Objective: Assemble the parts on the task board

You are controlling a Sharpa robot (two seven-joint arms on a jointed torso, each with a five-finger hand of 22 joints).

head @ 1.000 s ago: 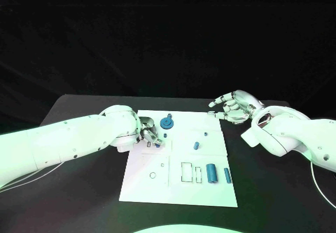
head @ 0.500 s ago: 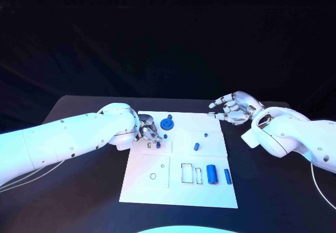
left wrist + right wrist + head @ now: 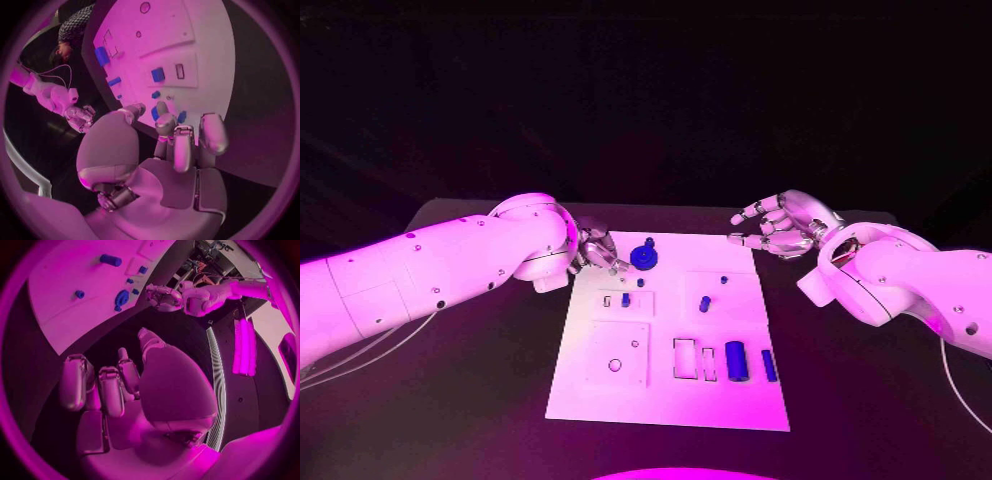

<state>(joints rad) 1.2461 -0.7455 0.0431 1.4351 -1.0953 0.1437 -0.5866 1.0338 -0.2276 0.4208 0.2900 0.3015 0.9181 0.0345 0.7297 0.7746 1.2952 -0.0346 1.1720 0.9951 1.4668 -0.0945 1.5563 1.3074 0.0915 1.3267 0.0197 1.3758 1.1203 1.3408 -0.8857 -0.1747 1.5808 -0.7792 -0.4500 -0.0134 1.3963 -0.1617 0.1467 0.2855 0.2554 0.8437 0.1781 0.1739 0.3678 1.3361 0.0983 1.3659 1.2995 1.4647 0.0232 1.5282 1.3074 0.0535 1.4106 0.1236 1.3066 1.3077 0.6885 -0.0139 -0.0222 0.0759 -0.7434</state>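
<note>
White flat plastic task board sits mid-table with the small blue parts scattered on it — a round knobbed blue piece at the far left, a short blue peg around the middle, and two upright-looking blue cylinders near the right edge at the near end. A tiny blue block sits in a slot just near of the left hand.

My guess is these parts are light, stiff plastic and a bit slick, so pinch them at the sides around the middle and don't squeeze hard; they'd skitter off the smooth plate easily.

Left hand hovers over the board's far left corner, just beside the knobbed piece, fingers loosely apart and nothing in them as far as the left wrist view shows. Right hand hangs off the far right corner, fingers spread, released and empty.

Underneath is a matte black table — dark room all round.
</note>
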